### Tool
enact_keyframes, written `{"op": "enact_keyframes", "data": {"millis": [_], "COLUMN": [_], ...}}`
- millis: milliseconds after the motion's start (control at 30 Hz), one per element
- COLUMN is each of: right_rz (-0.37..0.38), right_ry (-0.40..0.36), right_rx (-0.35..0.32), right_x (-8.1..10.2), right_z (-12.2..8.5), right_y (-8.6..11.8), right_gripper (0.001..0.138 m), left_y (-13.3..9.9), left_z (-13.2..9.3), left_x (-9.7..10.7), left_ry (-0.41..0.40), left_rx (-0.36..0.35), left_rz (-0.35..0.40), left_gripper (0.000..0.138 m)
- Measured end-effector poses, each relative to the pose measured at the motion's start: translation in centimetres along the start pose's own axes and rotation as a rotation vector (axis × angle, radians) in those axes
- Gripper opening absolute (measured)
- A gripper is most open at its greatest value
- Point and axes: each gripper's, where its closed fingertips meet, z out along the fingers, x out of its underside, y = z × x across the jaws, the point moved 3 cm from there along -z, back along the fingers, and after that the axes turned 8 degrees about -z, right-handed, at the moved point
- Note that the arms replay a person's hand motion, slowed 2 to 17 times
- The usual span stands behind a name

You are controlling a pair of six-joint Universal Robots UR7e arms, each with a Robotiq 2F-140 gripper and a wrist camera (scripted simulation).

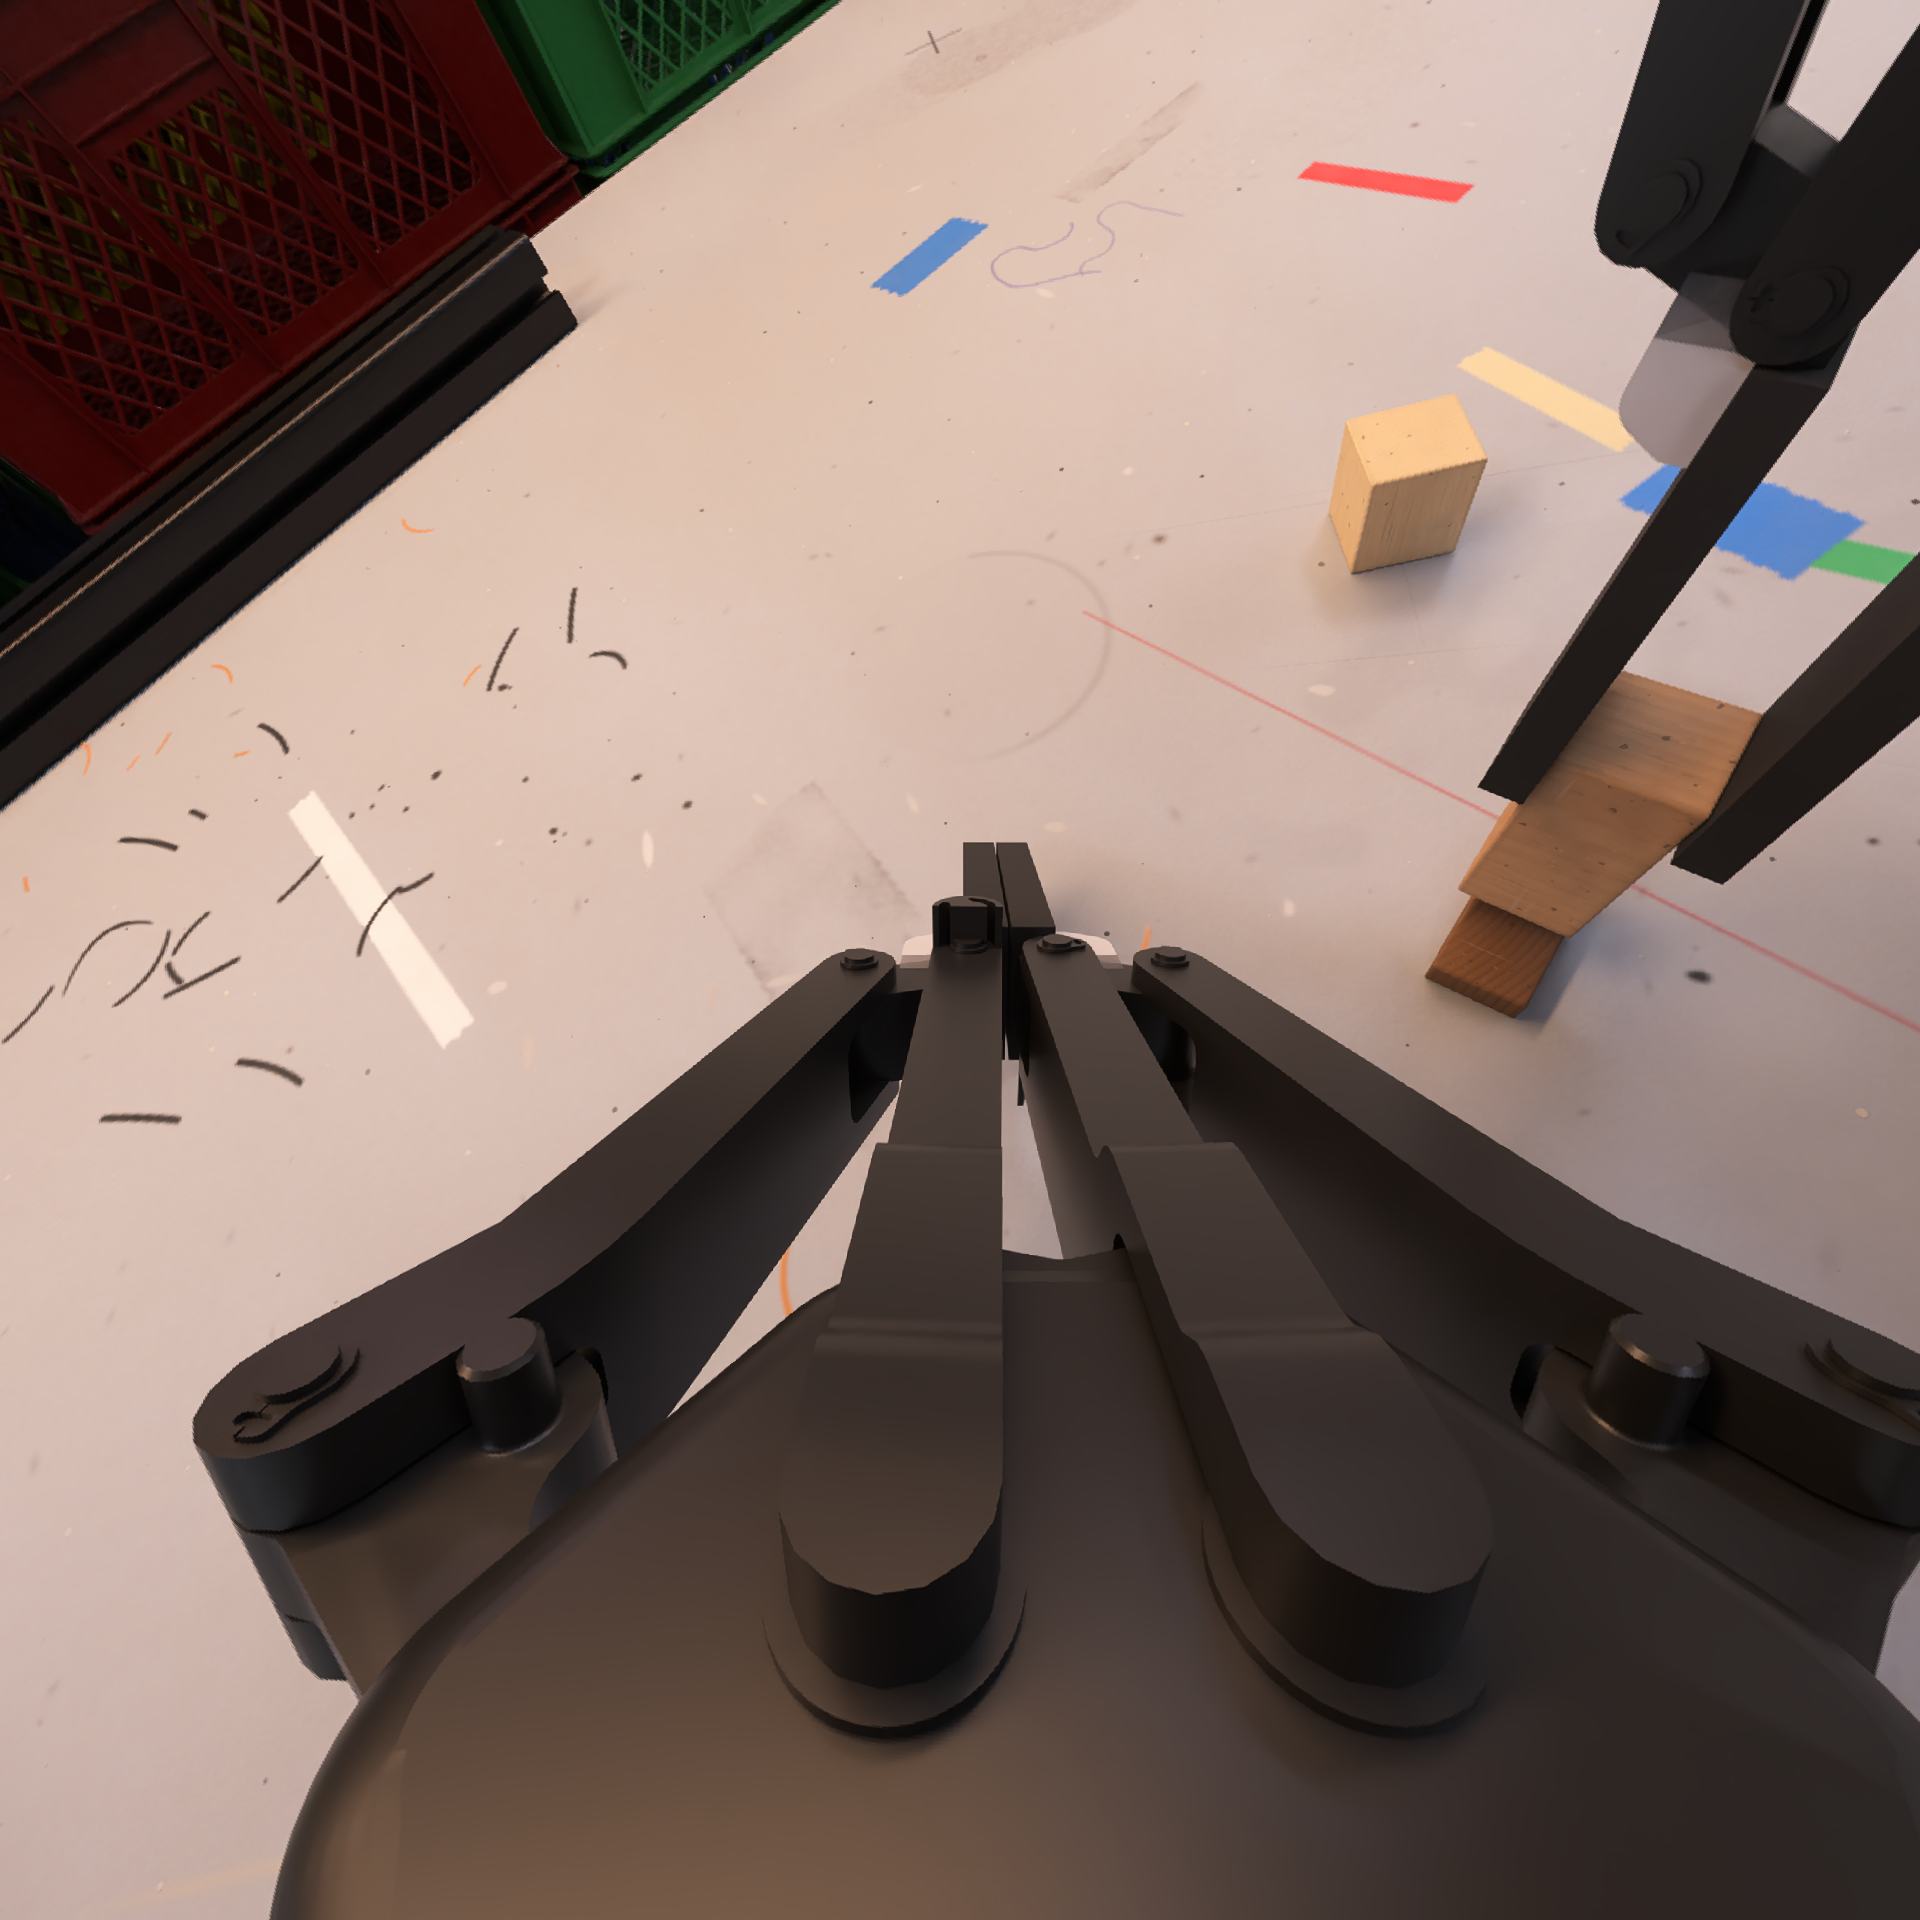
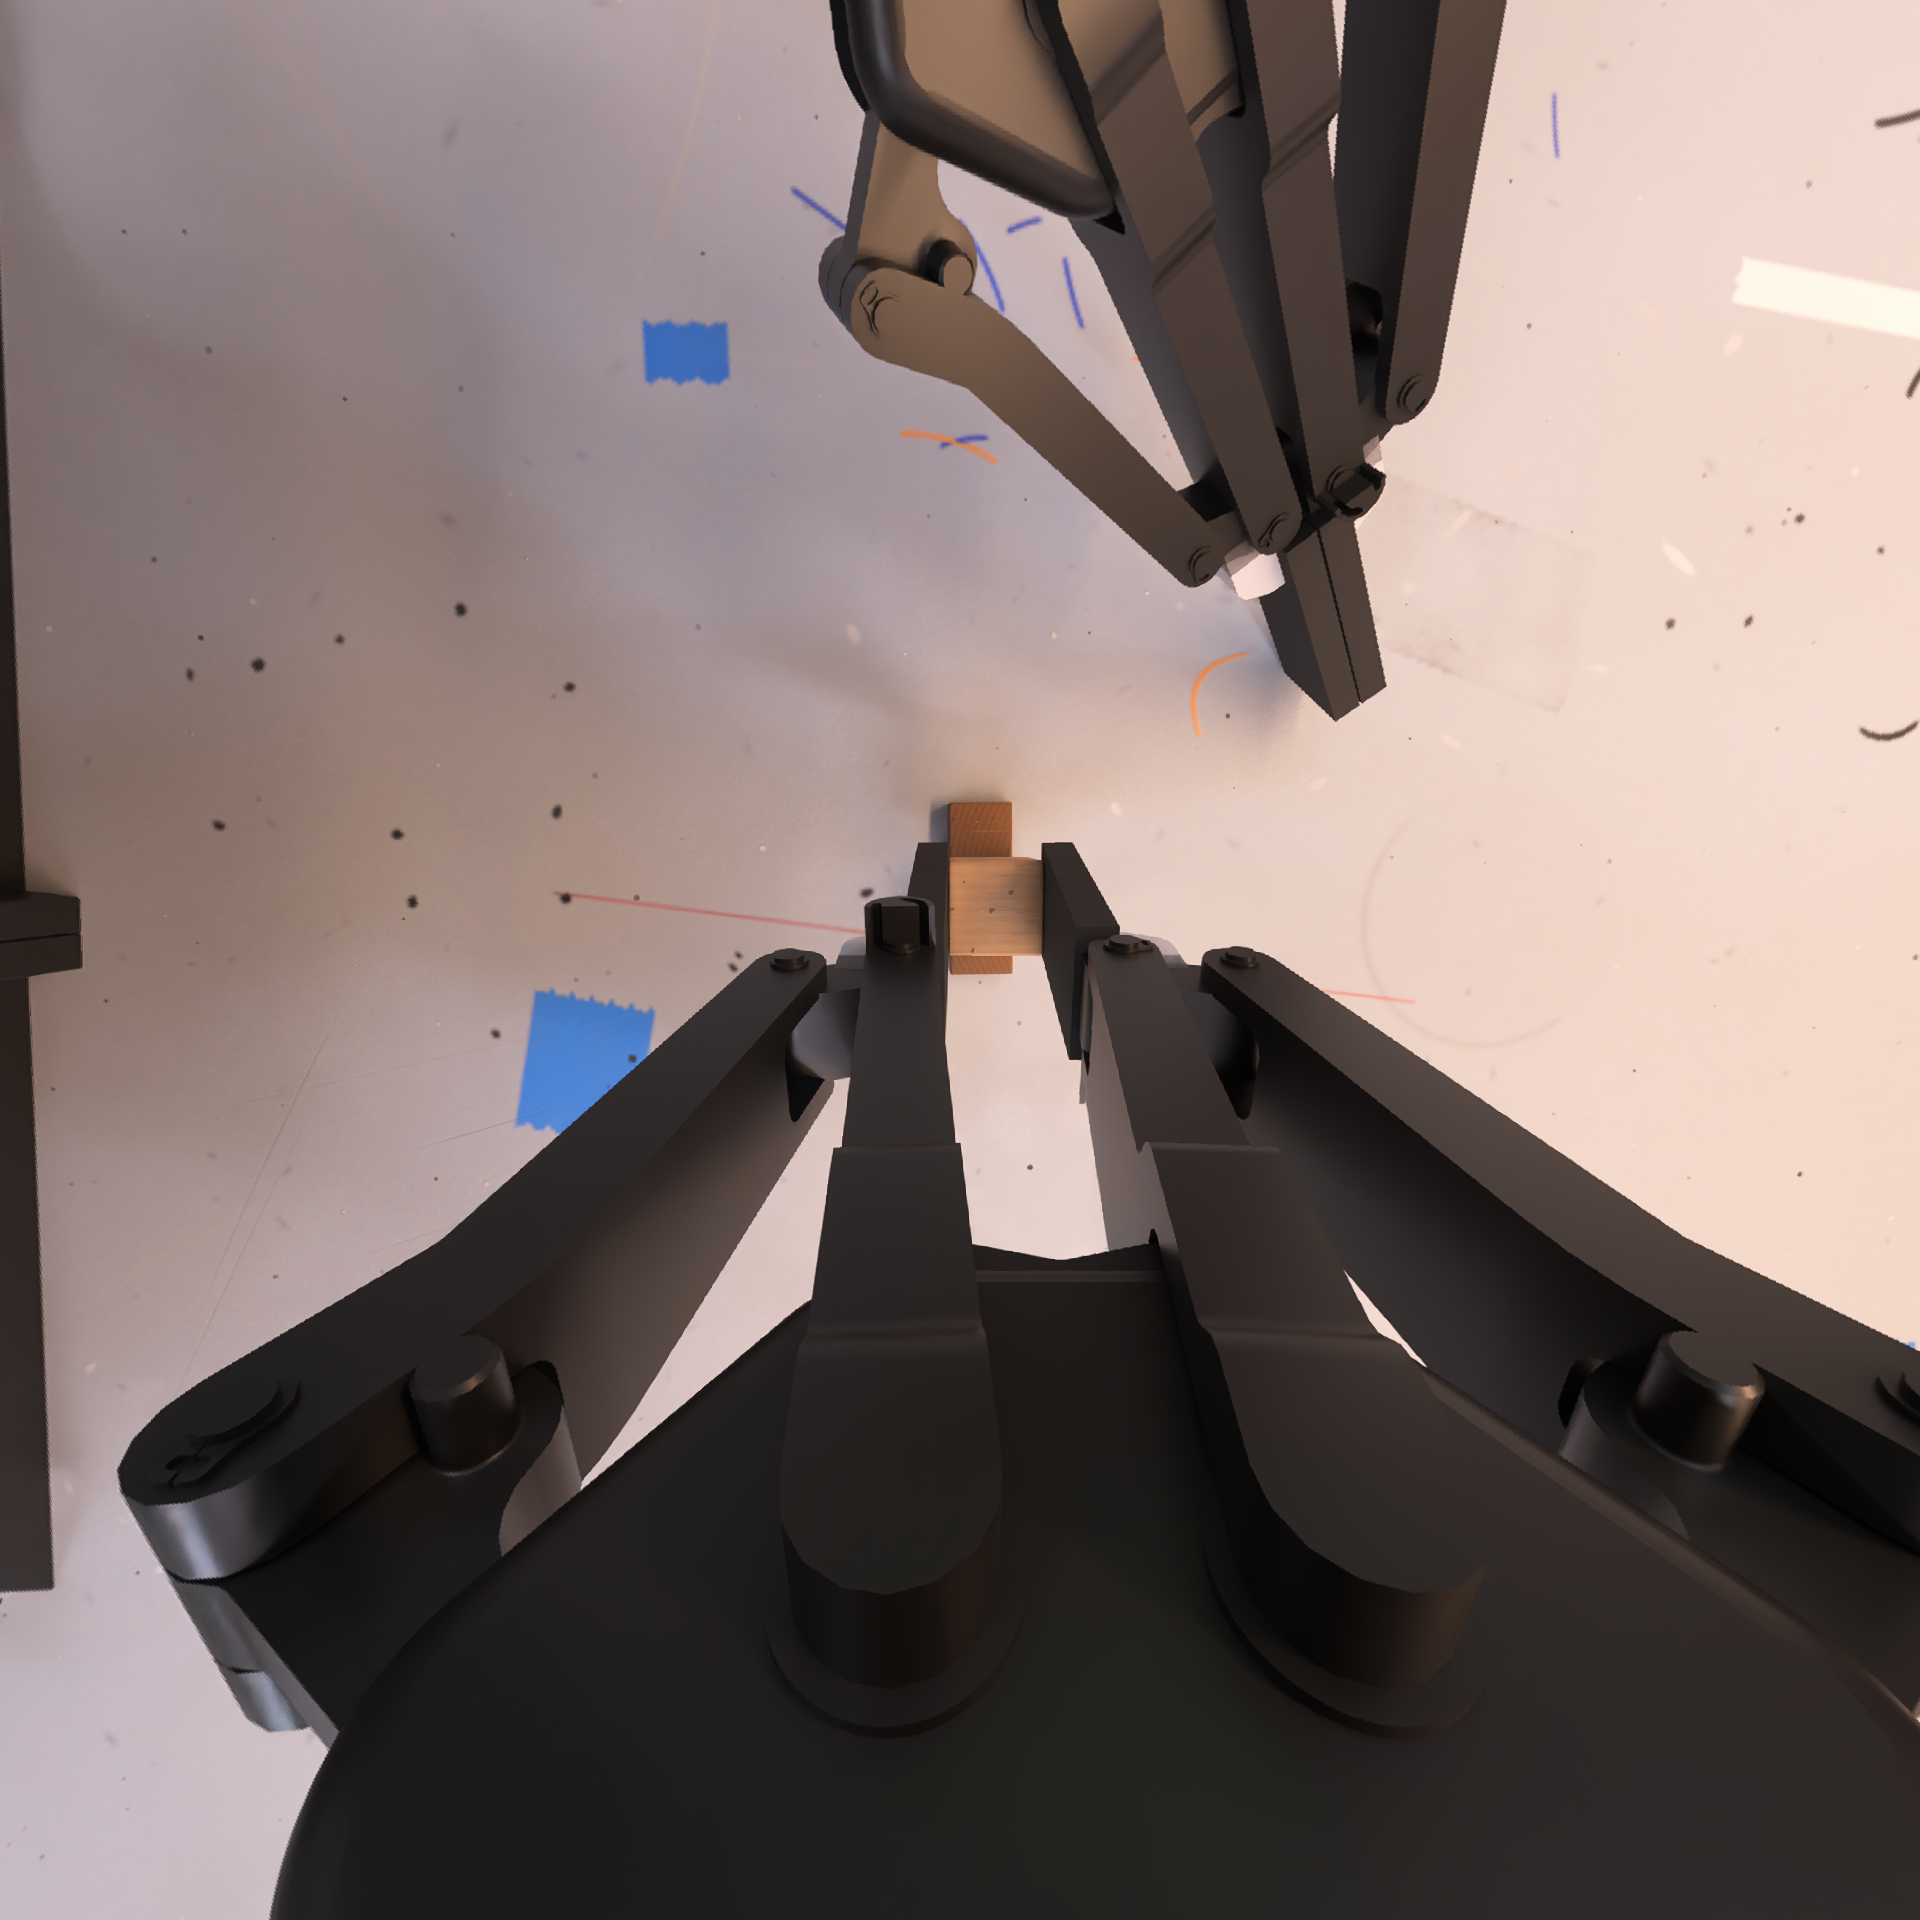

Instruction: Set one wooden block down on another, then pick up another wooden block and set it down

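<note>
A light brown wooden block (image 2: 994, 904) lies crosswise on a darker flat wooden block (image 2: 980, 826) on the table. My right gripper (image 2: 995, 883) is shut on the upper block, one finger against each side. In the left wrist view the same stack, upper block (image 1: 1600, 821) on darker block (image 1: 1496, 961), sits between the right gripper's fingers (image 1: 1605, 831). A pale wooden cube (image 1: 1408, 483) stands alone on the table beyond the stack. My left gripper (image 1: 995, 883) is shut and empty, low over the table to the left of the stack; it also shows in the right wrist view (image 2: 1351, 686).
A dark red crate (image 1: 208, 260) and a green crate (image 1: 644, 62) stand at the far left behind a black rail (image 1: 260, 520). Coloured tape strips and pen marks are scattered over the white table (image 1: 831, 520).
</note>
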Motion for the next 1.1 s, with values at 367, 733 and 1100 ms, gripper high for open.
{"op": "enact_keyframes", "data": {"millis": [367,733,1100], "right_rz": [-0.004,-0.001,0.001], "right_ry": [0.012,0.014,0.016], "right_rx": [-0.01,-0.008,-0.006], "right_x": [-0.13,-0.11,-0.05], "right_z": [0.03,0.22,0.2], "right_y": [0.16,0.01,-0.03], "right_gripper": [0.024,0.024,0.024], "left_y": [0.01,-0.01,0.0], "left_z": [0.0,0.0,0.0], "left_x": [0.0,0.0,-0.01], "left_ry": [0.0,0.0,0.0], "left_rx": [0.001,-0.002,-0.001], "left_rz": [-0.002,0.002,0.0], "left_gripper": [0.001,0.001,0.001]}}
